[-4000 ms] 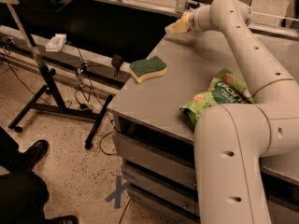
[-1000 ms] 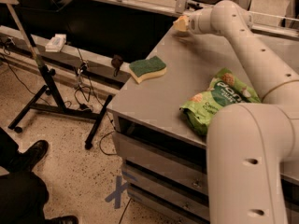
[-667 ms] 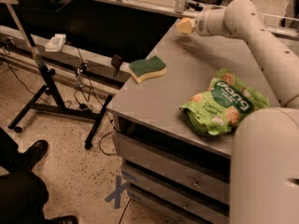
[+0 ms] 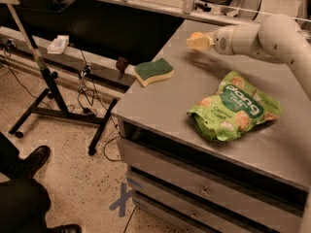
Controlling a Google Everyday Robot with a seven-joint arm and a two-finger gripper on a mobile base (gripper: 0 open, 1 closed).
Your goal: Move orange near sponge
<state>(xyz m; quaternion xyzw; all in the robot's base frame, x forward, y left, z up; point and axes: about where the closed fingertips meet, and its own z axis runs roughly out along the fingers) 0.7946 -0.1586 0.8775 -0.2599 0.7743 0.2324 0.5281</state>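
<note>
The sponge (image 4: 154,71), dark green on top with pale yellow foam, lies near the table's left edge. My gripper (image 4: 199,41) hangs a little above the far part of the grey table (image 4: 165,108), to the right of and beyond the sponge. A small orange (image 4: 196,35) shows at its tip, held between the pale fingers. The gripper's shadow falls on the table just below it. My white arm (image 4: 272,35) reaches in from the right.
A bright green snack bag (image 4: 234,106) lies on the table right of the sponge, below the arm. A black metal stand (image 4: 46,76) is on the floor to the left. A person's dark shoes (image 4: 24,164) are at the bottom left. Drawers face the table's front.
The arm's elbow has swung out of the foreground to the right. The gripper has come slightly nearer over the table's far part, the orange staying with it.
</note>
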